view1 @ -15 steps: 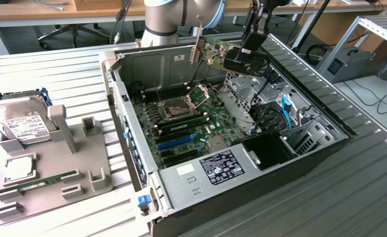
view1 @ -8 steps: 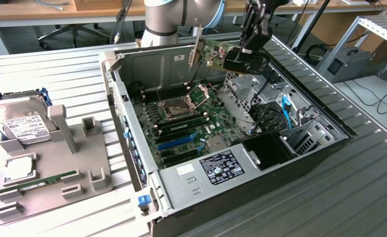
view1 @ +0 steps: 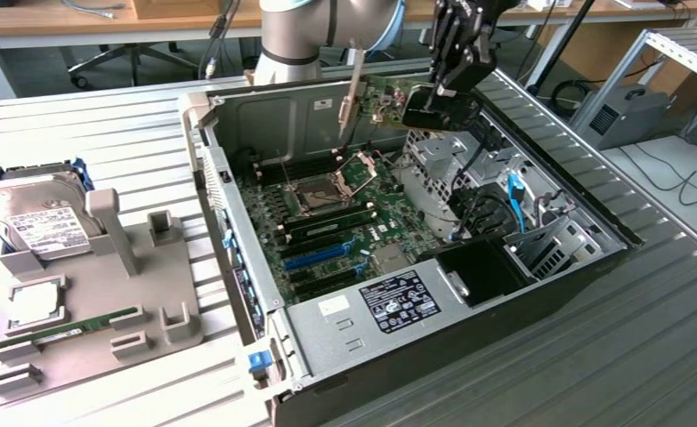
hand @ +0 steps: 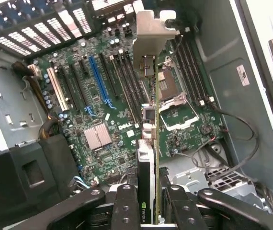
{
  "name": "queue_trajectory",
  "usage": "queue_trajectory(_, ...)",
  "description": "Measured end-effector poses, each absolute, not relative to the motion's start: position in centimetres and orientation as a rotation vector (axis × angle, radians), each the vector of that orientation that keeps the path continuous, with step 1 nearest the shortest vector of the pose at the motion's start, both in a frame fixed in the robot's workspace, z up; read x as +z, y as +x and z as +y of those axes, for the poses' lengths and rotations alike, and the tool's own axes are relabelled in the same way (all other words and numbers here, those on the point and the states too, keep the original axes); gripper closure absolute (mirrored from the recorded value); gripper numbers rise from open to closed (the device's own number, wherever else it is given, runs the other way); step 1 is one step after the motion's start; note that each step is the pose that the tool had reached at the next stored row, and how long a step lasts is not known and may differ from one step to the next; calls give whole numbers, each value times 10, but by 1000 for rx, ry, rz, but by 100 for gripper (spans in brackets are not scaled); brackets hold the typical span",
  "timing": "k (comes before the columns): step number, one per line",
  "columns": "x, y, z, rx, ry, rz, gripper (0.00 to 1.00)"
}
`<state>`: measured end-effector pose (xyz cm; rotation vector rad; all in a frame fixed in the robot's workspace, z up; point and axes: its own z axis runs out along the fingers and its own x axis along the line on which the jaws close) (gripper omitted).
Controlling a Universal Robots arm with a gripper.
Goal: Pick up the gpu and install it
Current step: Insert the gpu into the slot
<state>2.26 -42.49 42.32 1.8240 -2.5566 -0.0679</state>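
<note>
The gpu (view1: 384, 100) hangs on edge above the open computer case (view1: 467, 311), over its far end, with its long silver bracket (view1: 351, 89) toward the exterior view's left. My gripper (view1: 429, 108) is shut on the card's other end. In the wrist view the gpu (hand: 148, 143) shows edge-on, running from between my two black fingers (hand: 127, 206) out to the silver bracket (hand: 153, 33). Below it lies the green motherboard (hand: 103, 100) with its blue slot (hand: 98, 81) and black slots. The card is clear of the board and sits in no slot.
On the exterior view's left, a grey holder tray (view1: 99, 302) carries a silver hard drive (view1: 39, 218), a processor (view1: 34, 302) and a green memory stick (view1: 69, 327). Inside the case are the processor socket (view1: 324, 189), drive cages (view1: 538, 249) and loose cables (hand: 232, 139).
</note>
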Motion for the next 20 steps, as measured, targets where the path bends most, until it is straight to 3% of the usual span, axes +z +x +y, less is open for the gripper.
queue_trajectory(20, 423, 23, -425, -68, 1994, -2422, 73)
